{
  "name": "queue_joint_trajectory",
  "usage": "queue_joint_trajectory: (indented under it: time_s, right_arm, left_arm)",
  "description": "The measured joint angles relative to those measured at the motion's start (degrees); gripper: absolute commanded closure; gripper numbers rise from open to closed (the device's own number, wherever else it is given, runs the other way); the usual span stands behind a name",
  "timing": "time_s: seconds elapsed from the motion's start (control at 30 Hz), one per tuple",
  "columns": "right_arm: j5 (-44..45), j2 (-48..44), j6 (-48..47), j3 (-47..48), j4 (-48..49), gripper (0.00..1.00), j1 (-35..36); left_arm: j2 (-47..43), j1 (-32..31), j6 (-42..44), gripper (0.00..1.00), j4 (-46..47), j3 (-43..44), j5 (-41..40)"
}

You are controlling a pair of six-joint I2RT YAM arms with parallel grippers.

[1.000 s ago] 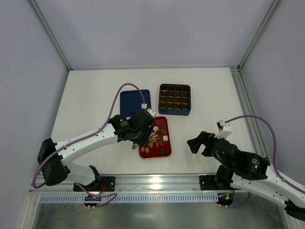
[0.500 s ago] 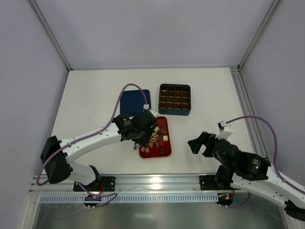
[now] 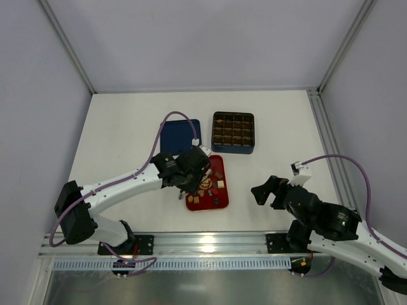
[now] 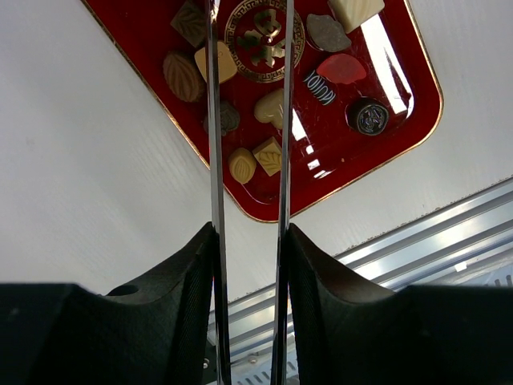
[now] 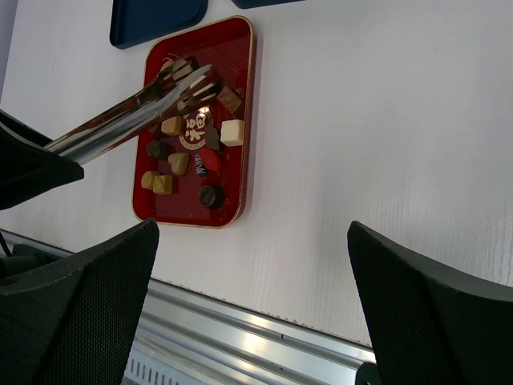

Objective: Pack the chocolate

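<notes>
On the red tray (image 4: 341,164), about a dozen chocolates (image 4: 183,76) lie loose; none shows clearly in the blue grid box (image 3: 253,133), so packing seems barely begun. The left gripper (image 4: 248,265) clamps tongs (image 5: 128,112) over them, tips' contents unclear. The right gripper (image 3: 262,192) gapes wide, empty.

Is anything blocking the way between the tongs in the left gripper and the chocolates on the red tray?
Nothing visible does. The tongs held in the left gripper hang right over the chocolates, which lie uncovered in the red tray.
</notes>
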Motion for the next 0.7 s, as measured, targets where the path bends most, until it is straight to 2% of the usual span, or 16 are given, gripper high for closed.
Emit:
queue_joint_trajectory:
  time_s: [0.7]
  right_arm:
    - [0.04,0.0,0.0,0.0,-0.02,0.0,-0.02]
  left_arm:
    - [-0.04,0.0,0.48,0.69,-1.46,2.23,-1.03]
